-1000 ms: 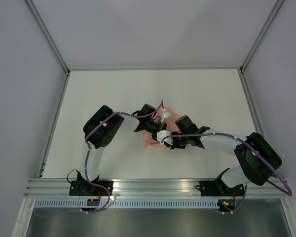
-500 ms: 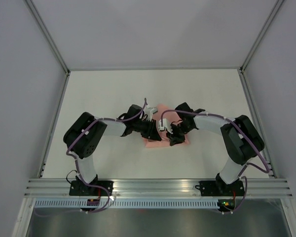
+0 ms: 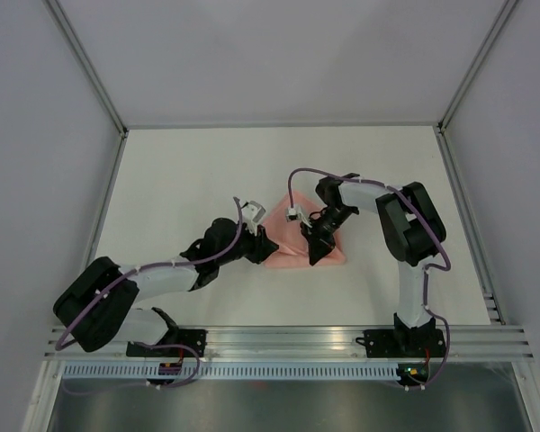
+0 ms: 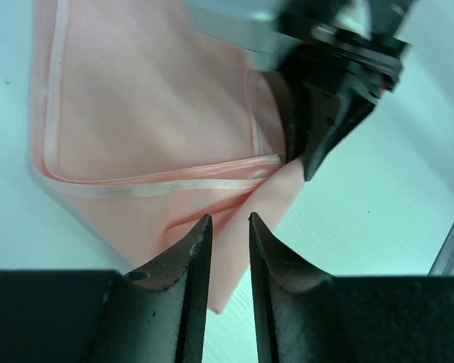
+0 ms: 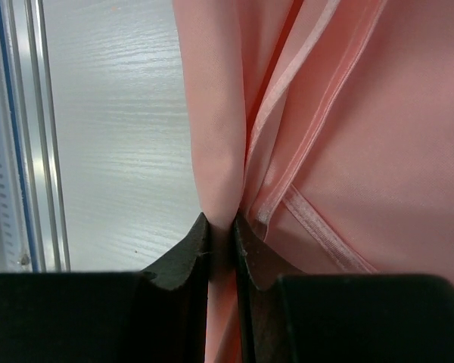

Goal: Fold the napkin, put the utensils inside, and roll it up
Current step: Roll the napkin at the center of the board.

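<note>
The napkin [image 3: 288, 255] is a pale salmon-pink, faintly shiny cloth, folded into a small, roughly triangular packet. It lies near the middle of the tabletop [image 3: 180, 180], with its narrow end toward the far side and its wider edge toward the near side. Its glossy-hemmed layers overlap unevenly with soft creases, and one loose corner pokes out past the folded edge. A raised fold toward its right part is pinched between the fingers of the right claw [image 5: 221, 223], while the rest lies flat.
</note>
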